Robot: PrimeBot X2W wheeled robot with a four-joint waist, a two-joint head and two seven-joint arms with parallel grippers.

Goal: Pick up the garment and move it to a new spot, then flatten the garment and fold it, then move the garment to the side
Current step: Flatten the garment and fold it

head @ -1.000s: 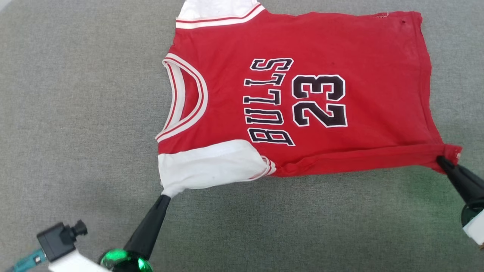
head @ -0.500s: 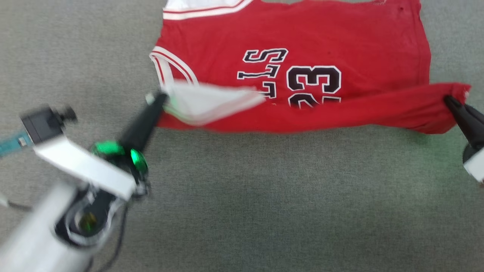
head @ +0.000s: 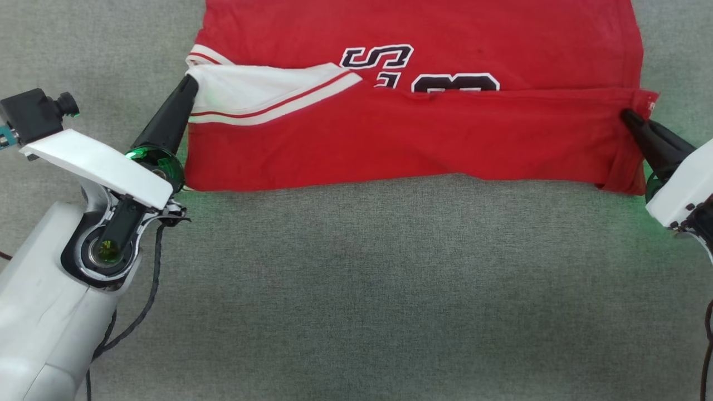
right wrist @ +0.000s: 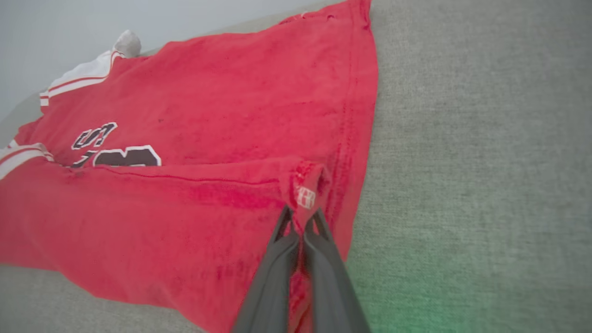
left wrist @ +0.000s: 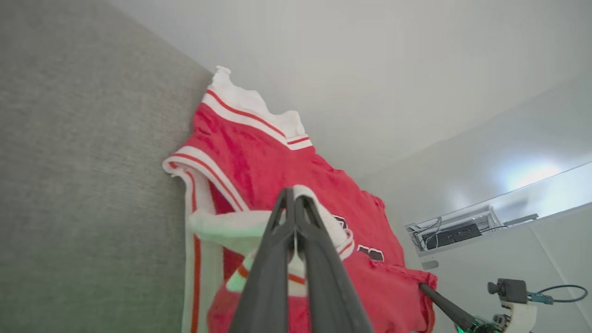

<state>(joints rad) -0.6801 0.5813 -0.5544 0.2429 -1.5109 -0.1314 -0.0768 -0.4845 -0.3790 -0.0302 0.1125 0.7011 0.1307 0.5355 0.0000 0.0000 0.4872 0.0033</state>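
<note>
Garment (head: 423, 139) lies on the grey cloth surface (head: 356, 278), with its near half doubled back over the front so that the black lettering (head: 379, 55) is partly covered. Left gripper (head: 189, 83): fingers pressed together on the tip of the white sleeve (head: 250, 92), which trails off to the right of the fingertips across the red body. Right gripper (head: 626, 114): fingers closed on the red hem corner, just below a small white tag (right wrist: 305, 198); the folded layer runs leftward from its tips. The fold's upper edge spans nearly straight between the two grippers. The corner pinched by the right gripper is held above the lower layer; cannot tell whether the one pinched by the left gripper rests on the lower layer or sits just above it. Far sleeve (left wrist: 245, 101) lies flat, well beyond the left gripper. Dark cable (head: 142, 301) hangs below the left arm.
</note>
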